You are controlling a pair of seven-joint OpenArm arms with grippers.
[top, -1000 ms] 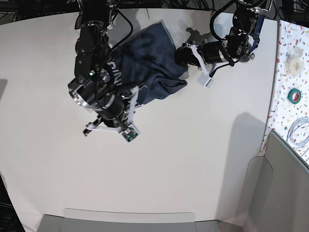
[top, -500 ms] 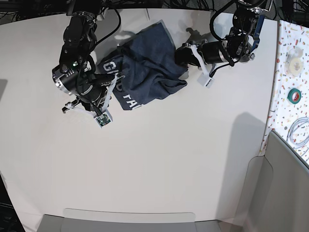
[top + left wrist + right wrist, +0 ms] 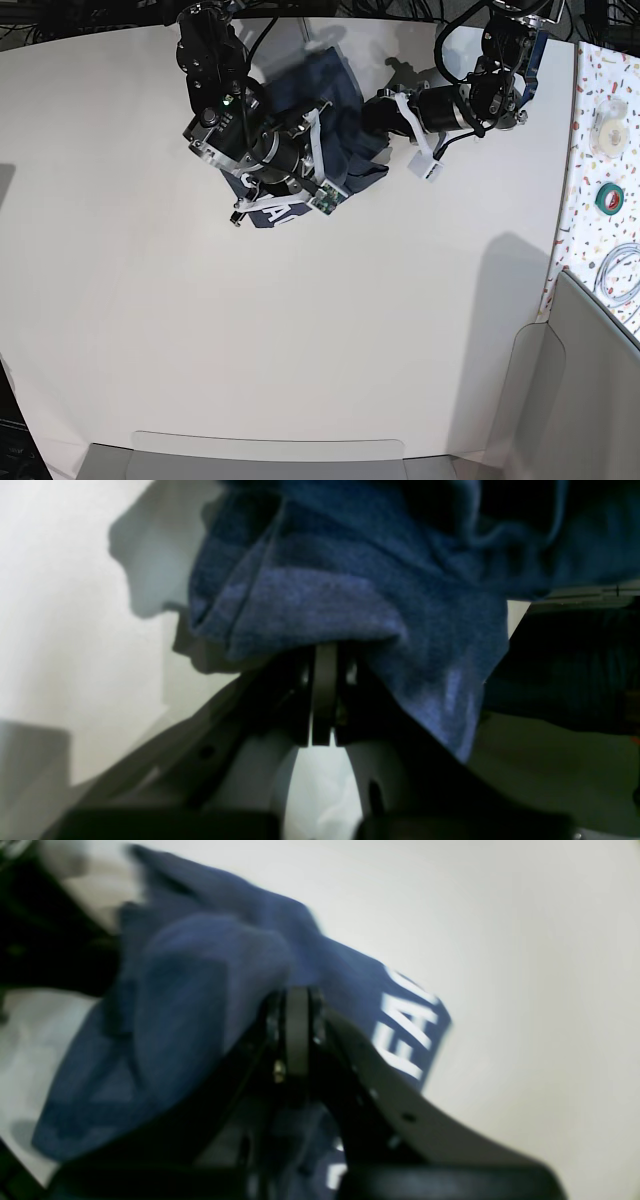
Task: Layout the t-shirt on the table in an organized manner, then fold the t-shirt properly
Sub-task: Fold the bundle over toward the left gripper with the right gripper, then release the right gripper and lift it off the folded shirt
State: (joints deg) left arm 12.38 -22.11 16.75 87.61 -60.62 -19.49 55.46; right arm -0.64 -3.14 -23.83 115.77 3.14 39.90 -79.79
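Only the left gripper was clamped on the t-shirt (image 3: 335, 110), on a bunched fold; the right gripper (image 3: 296, 1012) was shut and empty above the shirt. The shirt lay crumpled at the table's (image 3: 300, 340) far edge; spreading and folding both remained.

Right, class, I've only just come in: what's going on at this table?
A two-armed robot is handling a dark blue t-shirt on a white table. The left gripper is shut on one bunched edge of the cloth, and the right gripper is shut but empty, moving above the shirt. The shirt is crumpled between the arms at the far side, not yet laid flat or folded.
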